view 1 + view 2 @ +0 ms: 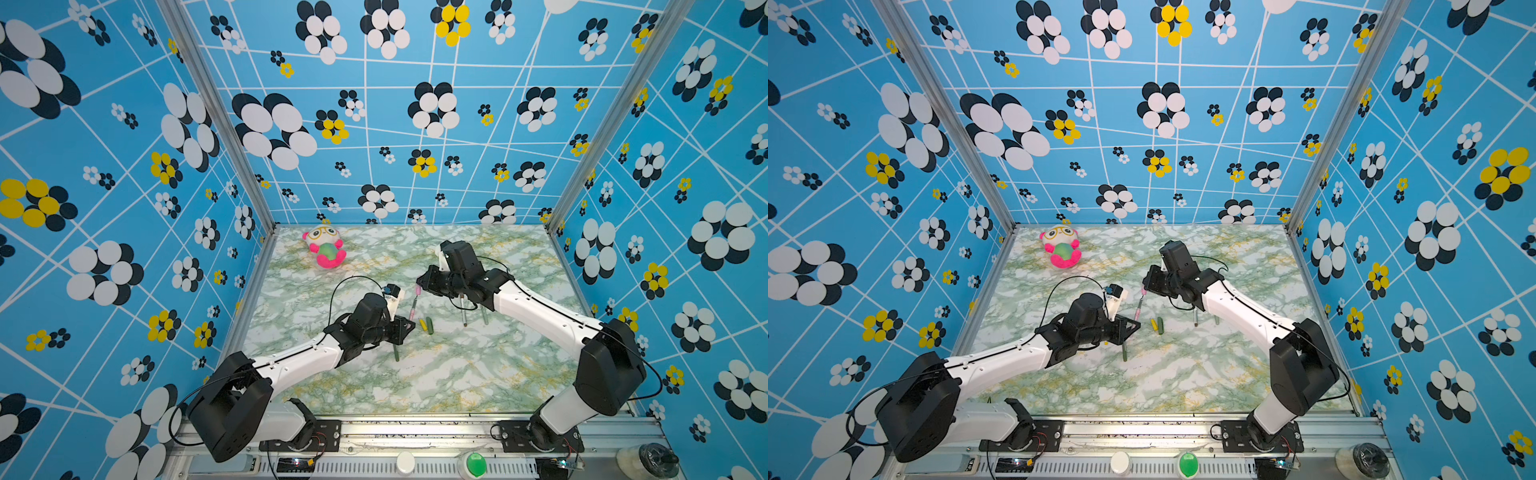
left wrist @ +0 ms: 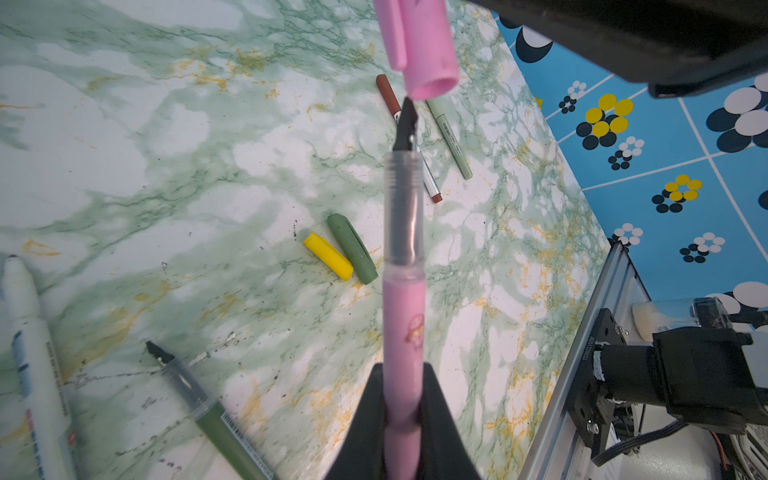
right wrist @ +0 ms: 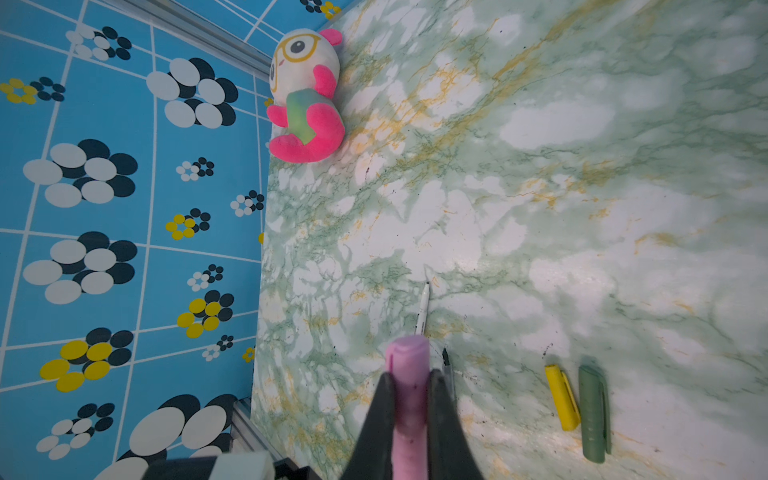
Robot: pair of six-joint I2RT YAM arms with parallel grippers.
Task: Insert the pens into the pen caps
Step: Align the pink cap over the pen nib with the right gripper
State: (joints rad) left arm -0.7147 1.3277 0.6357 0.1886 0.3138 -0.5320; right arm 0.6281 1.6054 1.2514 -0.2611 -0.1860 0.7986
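Though five pens [image 2: 404, 316], only three unfitted caps [image 2: 328, 255]

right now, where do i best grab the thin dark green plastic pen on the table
Grip the thin dark green plastic pen on its barrel, behind the clear section, from straight above, jaws across it. It lies flat on the marbled table; that likely keeps its black tip free.
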